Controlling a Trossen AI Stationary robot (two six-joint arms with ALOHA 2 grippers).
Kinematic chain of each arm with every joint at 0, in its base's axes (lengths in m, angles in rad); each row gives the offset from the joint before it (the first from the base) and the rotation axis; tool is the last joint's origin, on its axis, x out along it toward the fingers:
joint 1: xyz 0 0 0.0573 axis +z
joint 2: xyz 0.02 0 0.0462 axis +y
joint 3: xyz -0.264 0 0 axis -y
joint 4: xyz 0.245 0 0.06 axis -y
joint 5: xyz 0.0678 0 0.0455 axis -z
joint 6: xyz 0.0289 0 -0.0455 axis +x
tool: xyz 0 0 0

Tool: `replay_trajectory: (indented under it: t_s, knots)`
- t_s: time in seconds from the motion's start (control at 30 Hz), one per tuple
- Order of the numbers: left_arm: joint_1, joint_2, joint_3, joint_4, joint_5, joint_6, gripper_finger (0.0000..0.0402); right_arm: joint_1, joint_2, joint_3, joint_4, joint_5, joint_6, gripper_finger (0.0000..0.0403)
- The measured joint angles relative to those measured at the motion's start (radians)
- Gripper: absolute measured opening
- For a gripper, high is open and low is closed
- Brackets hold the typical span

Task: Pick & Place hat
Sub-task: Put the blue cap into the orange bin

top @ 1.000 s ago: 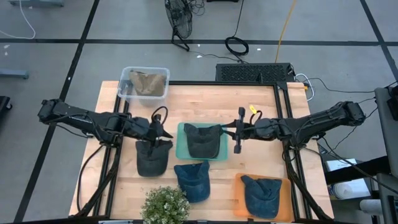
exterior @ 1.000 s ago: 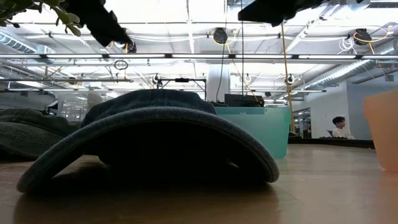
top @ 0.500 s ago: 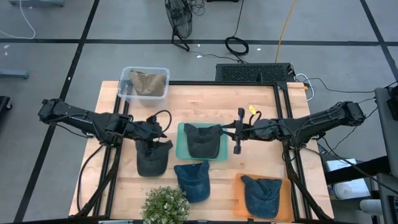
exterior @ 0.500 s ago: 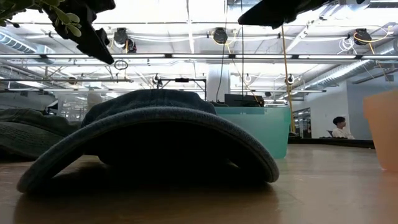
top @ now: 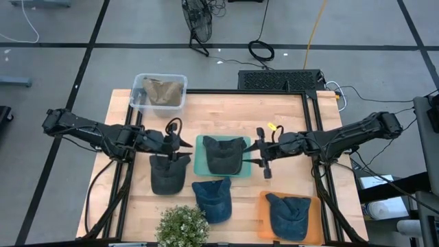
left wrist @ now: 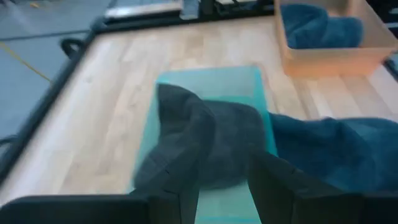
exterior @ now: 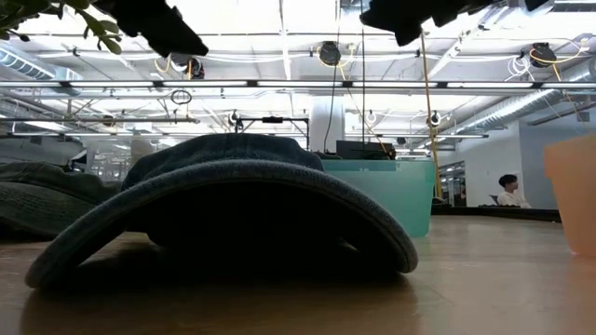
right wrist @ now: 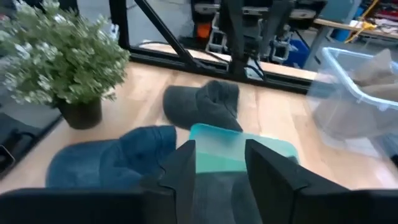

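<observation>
High view: dark grey denim cap point(top: 223, 154) lies in the shallow teal tray point(top: 199, 165) at table centre, long axis running far to near, brim toward the near edge. Right gripper point(top: 261, 152) hovers just right of the tray, fingers parted, grasping nothing. Left gripper point(top: 180, 143) hangs left of the tray above a second dark grey cap point(top: 167, 173).

Left wrist view: left fingers point(left wrist: 273, 186) parted, empty.

Right wrist view: right fingers point(right wrist: 180, 168) spread over the tray.
</observation>
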Motion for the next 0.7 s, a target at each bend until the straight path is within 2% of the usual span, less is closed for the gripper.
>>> replay_trajectory:
  t_s: [0.3,0.47,0.57,0.63,0.7]
  knots:
    - [0.0,0.0,0.0,0.043,-0.02,0.004,0.0131,0.004,0.077,0.006,0.101,-0.005,0.036,0.0131]
    - [0.001,0.0,0.0,0.051,-0.031,0.024,0.0131,0.022,0.183,0.097,0.105,-0.006,0.034,0.0131]
    - [0.006,-0.011,0.006,0.051,-0.134,0.049,0.0131,0.03,0.267,0.16,0.098,-0.005,0.026,0.0131]
    - [0.013,-0.028,0.013,0.067,-0.214,0.016,0.0131,0.03,0.321,0.204,0.1,-0.006,0.047,0.0131]
    - [0.022,-0.053,0.02,0.09,-0.247,-0.023,0.0131,0.031,0.368,0.244,0.099,-0.007,0.057,0.0131]
